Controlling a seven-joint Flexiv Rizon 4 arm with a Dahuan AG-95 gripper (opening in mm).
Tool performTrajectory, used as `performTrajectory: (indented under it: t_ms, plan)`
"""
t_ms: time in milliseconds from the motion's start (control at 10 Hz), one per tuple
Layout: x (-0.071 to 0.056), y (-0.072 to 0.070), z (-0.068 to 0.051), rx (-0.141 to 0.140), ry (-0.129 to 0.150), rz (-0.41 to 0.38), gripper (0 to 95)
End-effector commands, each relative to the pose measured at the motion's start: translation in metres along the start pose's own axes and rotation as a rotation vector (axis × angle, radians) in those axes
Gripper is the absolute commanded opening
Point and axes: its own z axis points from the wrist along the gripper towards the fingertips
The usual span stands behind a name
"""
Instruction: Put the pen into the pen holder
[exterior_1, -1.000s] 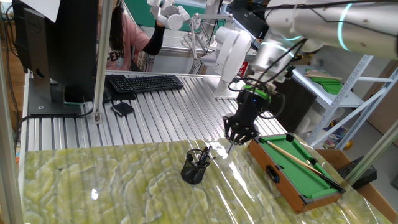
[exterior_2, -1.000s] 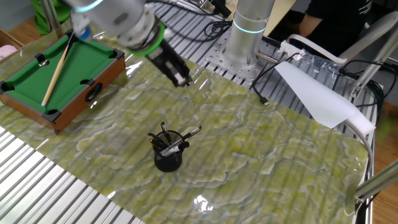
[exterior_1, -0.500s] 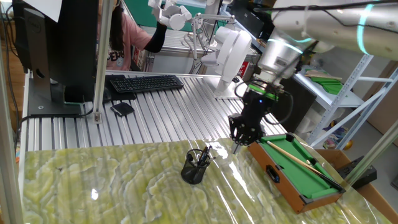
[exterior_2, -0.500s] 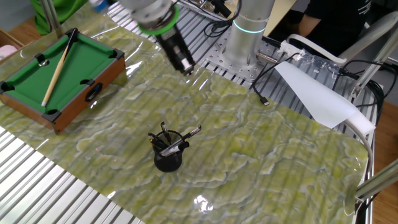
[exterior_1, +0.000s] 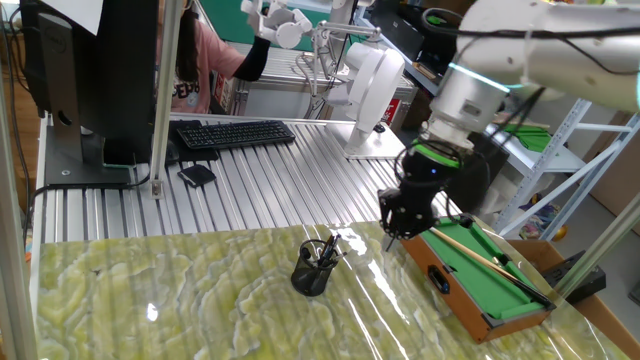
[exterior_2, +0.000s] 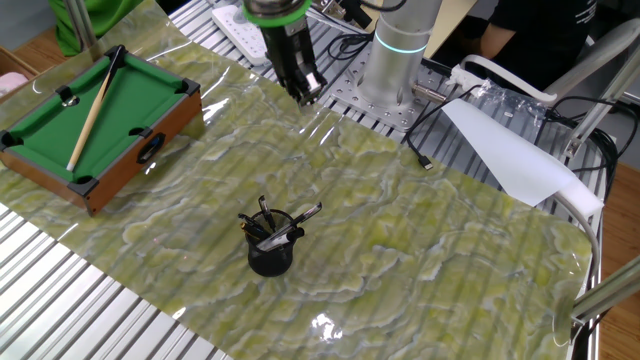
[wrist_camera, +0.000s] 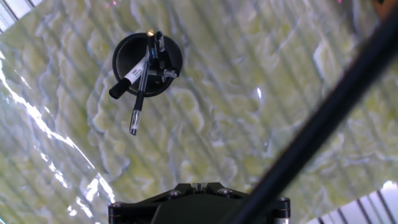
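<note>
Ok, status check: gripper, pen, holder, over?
Gripper up off the mat, well clear of the pen holder, jaws closed. Pens stand in the holder, one leaning out over the rim. Nothing loose on the mat around it.

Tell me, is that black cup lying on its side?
No, the pen holder stands upright on the green mat, with pens sticking out of its open top.

A: What else is on my table?
B: Toy pool table (exterior_1: 487, 272) at the edge, tan cue (exterior_2: 92, 108) lying on its green felt. Green marbled mat (exterior_2: 400, 230) covers the surface.
A: Behind it?
B: Black keyboard (exterior_1: 232, 133), monitor (exterior_1: 95, 70), white paper sheet (exterior_2: 505, 150), person in pink (exterior_1: 205, 60).
</note>
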Motion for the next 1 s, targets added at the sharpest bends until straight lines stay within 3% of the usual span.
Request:
performTrajectory:
  t_ms: [100, 400, 600, 800, 1000]
  plan:
    - [0.0006, -0.0052, -0.0021, 0.015, -0.045, -0.043, 0.0]
    - [0.0018, -0.0095, -0.0037, 0.06, -0.091, -0.124, 0.0]
    - [0.002, -0.01, -0.0038, 0.057, -0.118, -0.193, 0.0]
    - [0.0026, -0.0102, -0.0032, 0.057, -0.126, -0.28, 0.0]
    - [0.0081, -0.0122, 0.0035, 0.057, -0.132, -0.292, 0.0]
